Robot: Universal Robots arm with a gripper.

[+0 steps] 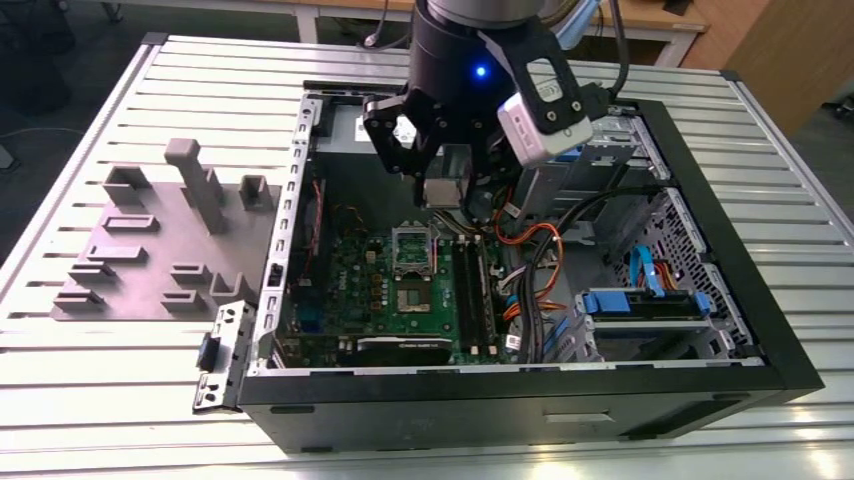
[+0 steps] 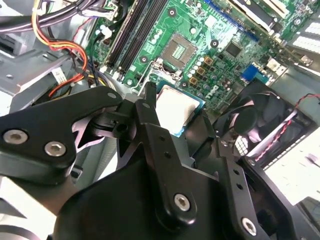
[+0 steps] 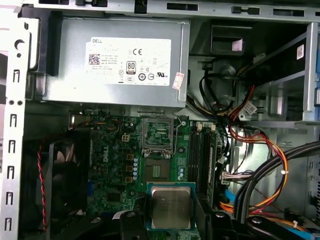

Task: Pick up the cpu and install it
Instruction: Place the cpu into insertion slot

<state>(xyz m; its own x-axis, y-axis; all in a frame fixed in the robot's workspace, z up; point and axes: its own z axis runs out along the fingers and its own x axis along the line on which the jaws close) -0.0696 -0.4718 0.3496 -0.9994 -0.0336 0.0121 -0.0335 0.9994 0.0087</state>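
Exterior view: slatted aluminium table point(image 1: 94, 400) carried an open PC tower case point(image 1: 534, 405) lying on its side, side panel off, presumably so the arm could reach straight down onto the motherboard point(image 1: 367, 270). A grey fixture plate point(image 1: 134, 260) with upright blocks sat just beside the case on the exterior view's left. The power supply point(image 3: 115, 60) took up the end of the case next to the board. The CPU socket point(image 3: 161, 171) looked vacant, with its load plate point(image 3: 158, 134) flipped back, so I'd judge it was prepped to receive the chip. The gripper point(image 1: 447, 195) hung inside the case above the board, off to one side of the socket rather than over it. The pincer was narrowed to chip width and clamped on the cpu point(image 3: 171, 206): in both wrist views one black finger point(image 2: 150, 117) pressed each opposite edge. The chip was held flat, metal lid facing away from the board and roughly parallel to it, probably so it could seat without tilting. The cpu was in the air, clear of the board and not in the socket.
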